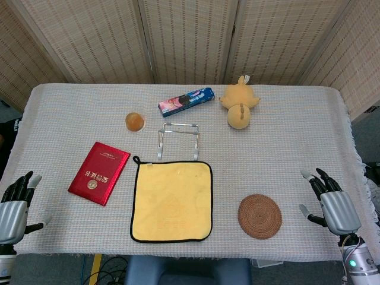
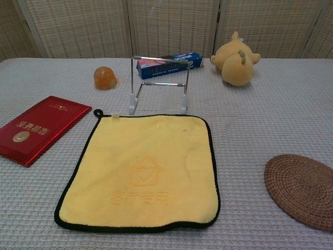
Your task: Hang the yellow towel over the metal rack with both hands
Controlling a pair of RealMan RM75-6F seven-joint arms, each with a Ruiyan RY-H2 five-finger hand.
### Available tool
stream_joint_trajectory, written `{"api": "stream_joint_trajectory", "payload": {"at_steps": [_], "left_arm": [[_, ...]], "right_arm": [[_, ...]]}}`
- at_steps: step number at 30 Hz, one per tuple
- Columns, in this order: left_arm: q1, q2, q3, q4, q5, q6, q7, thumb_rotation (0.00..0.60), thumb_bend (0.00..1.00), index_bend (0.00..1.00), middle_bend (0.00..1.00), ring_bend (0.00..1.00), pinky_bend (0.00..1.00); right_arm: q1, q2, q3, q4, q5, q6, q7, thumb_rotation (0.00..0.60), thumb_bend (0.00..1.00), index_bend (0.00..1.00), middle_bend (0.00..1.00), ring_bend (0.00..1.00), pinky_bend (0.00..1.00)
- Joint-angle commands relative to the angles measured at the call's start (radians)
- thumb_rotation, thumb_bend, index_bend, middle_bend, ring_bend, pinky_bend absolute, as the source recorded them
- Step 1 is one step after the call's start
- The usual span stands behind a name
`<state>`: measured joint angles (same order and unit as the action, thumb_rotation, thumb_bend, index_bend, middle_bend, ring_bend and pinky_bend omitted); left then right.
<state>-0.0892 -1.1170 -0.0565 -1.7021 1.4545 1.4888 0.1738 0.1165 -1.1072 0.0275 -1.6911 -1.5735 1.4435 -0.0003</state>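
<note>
Yellow terry cloth lay untouched at six o'clock on the table as seen from the head camera: the square yellow towel with black piping [image 1: 172,202] was spread flat, its hanging loop at the eleven o'clock corner, just short of the small bent-wire metal rack [image 1: 178,140] standing at its twelve o'clock edge. The robot's left hand [image 1: 15,205] rested at nine o'clock by the table's edge, fingers apart and holding nothing; the right hand [image 1: 332,205] mirrored it at three o'clock, likewise released. Both were well apart from the towel. The risks appeared plain: the rack looked light and could tip or slide if the cloth dragged against it, and uneven lifting by the two hands could let the towel slip off one side. A red passport-style booklet [image 1: 99,173] at nine o'clock of the towel and a round woven brown coaster [image 1: 260,216] at three o'clock sat in the hands' likely paths.

From the chest camera, neither hand showed. The towel [image 2: 140,172] filled the foreground, the rack [image 2: 158,83] upright behind it. A grey woven tablecloth [image 2: 260,114] covered the surface; a yellow plush toy [image 2: 237,61], an amber rounded lump [image 2: 105,78] and a blue snack packet [image 2: 174,61] sat beyond, before folding woven screens [image 2: 171,26].
</note>
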Motion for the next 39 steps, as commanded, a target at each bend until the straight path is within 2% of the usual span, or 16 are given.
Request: {"api": "stream_joint_trajectory", "payload": {"at_steps": [1,11,14,17,20,24,28,31,33,39], "left_arm": [[-0.001,0.000,0.001,0.001,0.000,-0.003,-0.001,0.600,0.04,0.11,0.00,0.00,0.14],[-0.014,0.015,0.014,0.013,0.047,-0.012,-0.029,0.600,0.04,0.12,0.00,0.00,0.15],[-0.023,0.020,0.017,0.023,0.075,-0.013,-0.043,0.600,0.04,0.15,0.00,0.01,0.21],[-0.034,0.021,0.020,0.030,0.105,-0.015,-0.065,0.600,0.04,0.17,0.05,0.07,0.30],[-0.049,0.020,0.031,0.042,0.155,-0.017,-0.088,0.600,0.06,0.21,0.16,0.21,0.48],[-0.073,0.018,0.043,0.066,0.209,-0.025,-0.124,0.600,0.11,0.27,0.32,0.37,0.66],[-0.113,0.025,0.061,0.082,0.268,-0.063,-0.154,0.600,0.11,0.33,0.53,0.55,0.86],[-0.142,0.025,0.075,0.092,0.313,-0.087,-0.170,0.600,0.11,0.36,0.71,0.68,0.94],[-0.161,0.025,0.087,0.094,0.344,-0.105,-0.177,0.600,0.11,0.38,0.78,0.73,0.98],[-0.214,0.007,0.117,0.089,0.418,-0.155,-0.178,0.600,0.11,0.42,0.93,0.87,1.00]], "right_arm": [[0.002,-0.002,0.001,0.001,0.002,-0.003,0.000,0.600,0.30,0.08,0.21,0.11,0.18],[0.005,-0.006,0.006,0.008,-0.003,0.003,0.010,0.600,0.30,0.08,0.22,0.12,0.19],[0.007,-0.005,0.003,0.009,-0.012,0.004,0.011,0.600,0.30,0.08,0.22,0.12,0.20],[0.010,-0.003,0.000,0.007,-0.023,0.002,0.010,0.600,0.30,0.08,0.22,0.12,0.20],[0.019,-0.002,-0.006,0.005,-0.036,-0.009,0.009,0.600,0.30,0.08,0.23,0.12,0.20],[0.034,-0.002,-0.011,0.001,-0.052,-0.029,0.006,0.600,0.30,0.08,0.23,0.14,0.20],[0.055,-0.004,-0.016,-0.003,-0.075,-0.053,0.000,0.600,0.30,0.08,0.26,0.17,0.23],[0.073,-0.004,-0.024,-0.010,-0.090,-0.080,-0.010,0.600,0.30,0.08,0.30,0.21,0.25],[0.084,-0.004,-0.027,-0.015,-0.096,-0.097,-0.019,0.600,0.30,0.08,0.34,0.24,0.27],[0.118,-0.006,-0.035,-0.024,-0.107,-0.149,-0.036,0.600,0.30,0.08,0.44,0.37,0.38]]}}
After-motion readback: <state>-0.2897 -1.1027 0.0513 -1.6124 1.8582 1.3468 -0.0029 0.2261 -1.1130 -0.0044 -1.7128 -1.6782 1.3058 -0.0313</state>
